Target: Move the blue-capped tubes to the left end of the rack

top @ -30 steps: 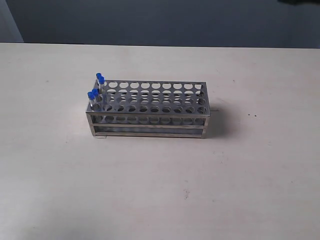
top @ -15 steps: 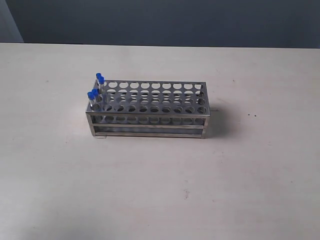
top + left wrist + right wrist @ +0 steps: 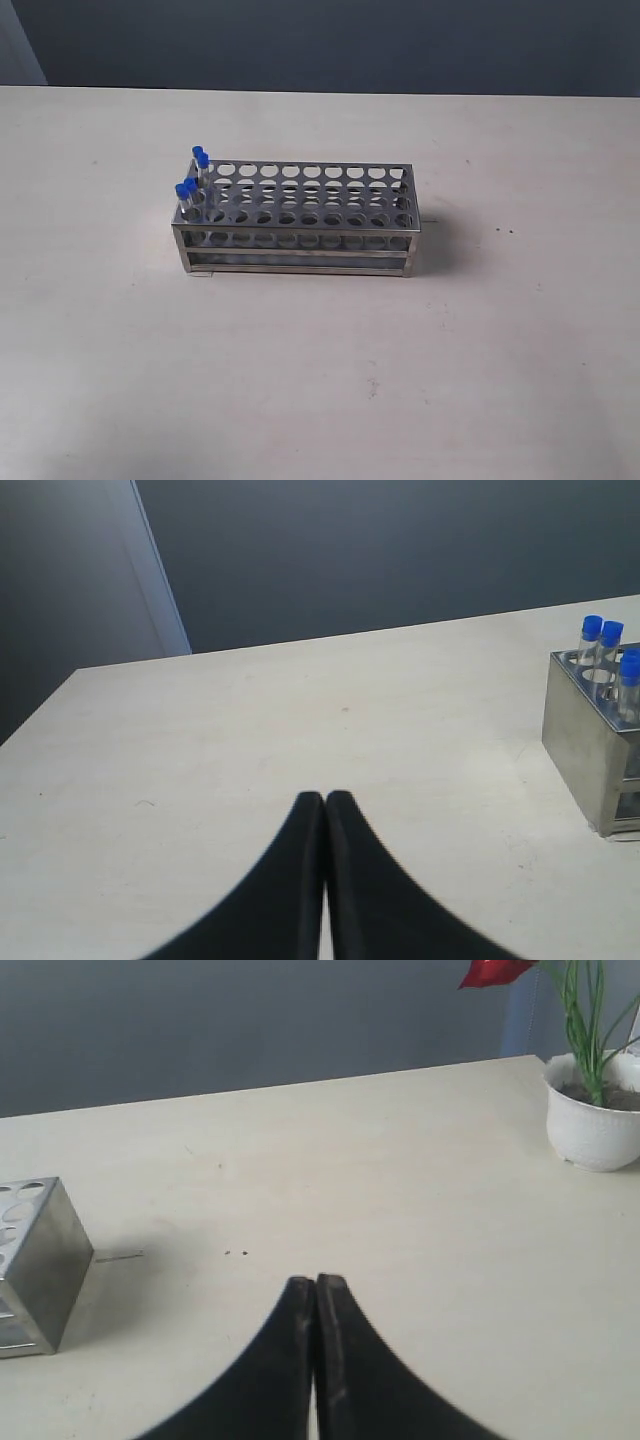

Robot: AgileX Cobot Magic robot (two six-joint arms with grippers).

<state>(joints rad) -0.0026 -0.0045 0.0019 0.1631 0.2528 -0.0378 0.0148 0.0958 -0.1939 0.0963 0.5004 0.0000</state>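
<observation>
**Nothing stirs at the rack**

Nothing but my right hand has moved in the last second. The rack sits mid-tabletop, with all four blue-capped tubes standing upright in holes at its left end. My left hand and right hand are both clenched on nothing, each over bare tabletop apart from the rack.

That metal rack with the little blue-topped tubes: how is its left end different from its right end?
The left end of the rack holds four blue-capped tubes, standing in its holes in two pairs; the right end shows only open holes. A soft shadow lies on the table beside the right end, none so plain beside the left end. Both ends share the same shiny steel frame and round holes.
</observation>
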